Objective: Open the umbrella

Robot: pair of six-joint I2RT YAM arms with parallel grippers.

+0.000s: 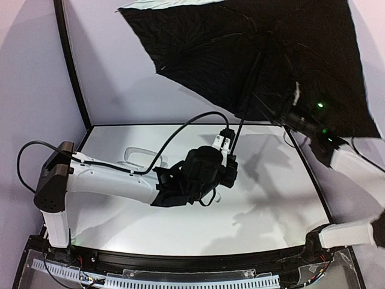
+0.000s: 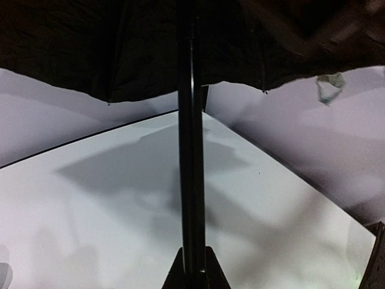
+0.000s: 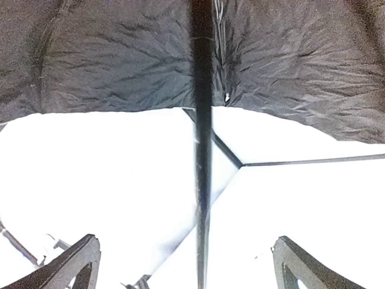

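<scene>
The umbrella [image 1: 258,54] is spread open above the table's far side, its black inner side facing me and a pale edge showing at the top. Its thin black shaft [image 1: 243,105] slants down to my left gripper [image 1: 230,144], which is shut on the shaft's lower end; the left wrist view shows the jaws clamped on the shaft [image 2: 192,180]. The handle is hidden. My right gripper [image 1: 287,113] is up under the canopy, open wide, its fingers [image 3: 78,262] on either side of the shaft [image 3: 203,150] without touching it.
A pale rounded storage case [image 1: 137,155] lies on the white table [image 1: 264,205] at the far left, behind the left arm. Pale walls close in the table's back and sides. The canopy overhangs the right arm and the back right corner.
</scene>
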